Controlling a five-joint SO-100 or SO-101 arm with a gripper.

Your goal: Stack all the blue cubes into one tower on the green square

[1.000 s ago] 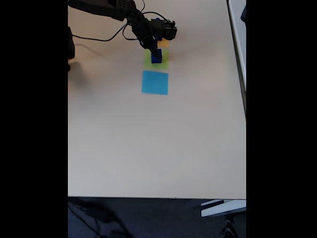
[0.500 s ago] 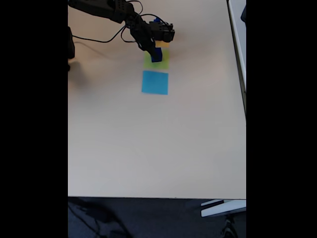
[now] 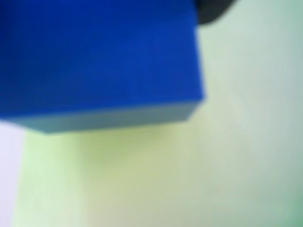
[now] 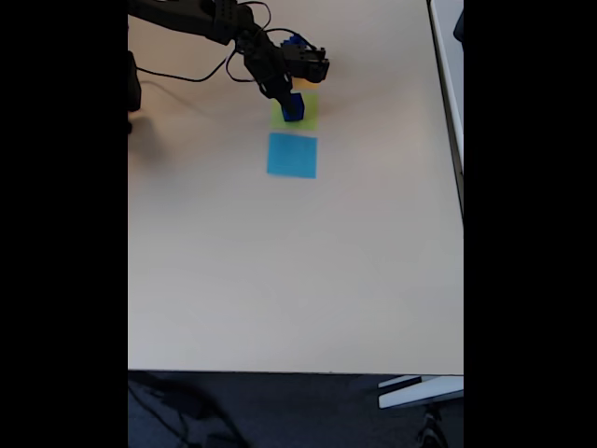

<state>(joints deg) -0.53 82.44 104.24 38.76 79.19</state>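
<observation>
In the fixed view a dark blue cube (image 4: 294, 109) stands on the green square (image 4: 306, 118) near the table's far edge. My gripper (image 4: 288, 93) holds it between its fingers. Its black fingers merge with the cube. In the wrist view, a blurred blue cube (image 3: 94, 61) fills the upper left very close to the camera. The green square (image 3: 189, 175) lies under it. A dark bit of the gripper shows at the top right. Whether more than one cube is stacked here cannot be told.
A flat light-blue square (image 4: 291, 155) lies just in front of the green one. An orange square (image 4: 308, 84) behind it is mostly covered by the arm. Black cables (image 4: 187, 73) trail off to the left. The beige table (image 4: 298, 271) stretches toward the near edge.
The gripper has closed on the blue cube on the green square. The cube has shifted slightly left and toward the near edge.
</observation>
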